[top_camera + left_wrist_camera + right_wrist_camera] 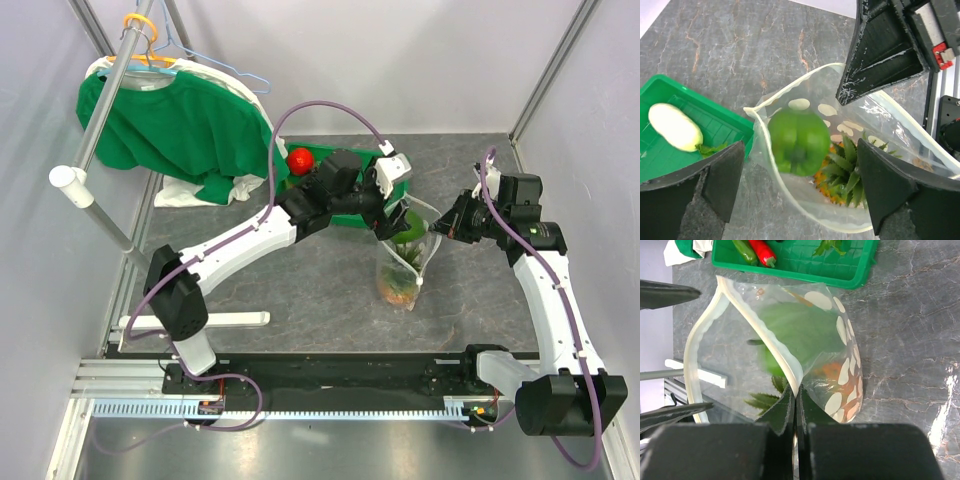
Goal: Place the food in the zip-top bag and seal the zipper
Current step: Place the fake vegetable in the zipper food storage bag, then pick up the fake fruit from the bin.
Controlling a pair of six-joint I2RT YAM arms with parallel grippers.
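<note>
The grey stone-patterned table (300,300) fills the floor of the cell, with a green shirt (170,120) hanging on a rail at the far left corner. The left arm (240,243) stretches across to the middle, and the right arm (548,285) bends in from its own side to meet it.

Between them stands the zip-top bag (405,262), clear with white dots, its mouth gaping upward just beside the green tray (805,267). The right gripper (795,407) is pinched tight on the bag's rim, nipping the zipper (772,347) strip and holding that edge up. The left gripper (801,155) hangs right over the mouth with its jaws spread wide, holding nothing.

The green pepper (799,142) sits between those two fingers without touching either, blurred, over the open mouth. Below it, inside the bag, lies the orange pineapple (842,167), leafy crown up.

In the tray rest the white vegetable (675,127), the red tomato (299,159) and the red chili (762,251).
</note>
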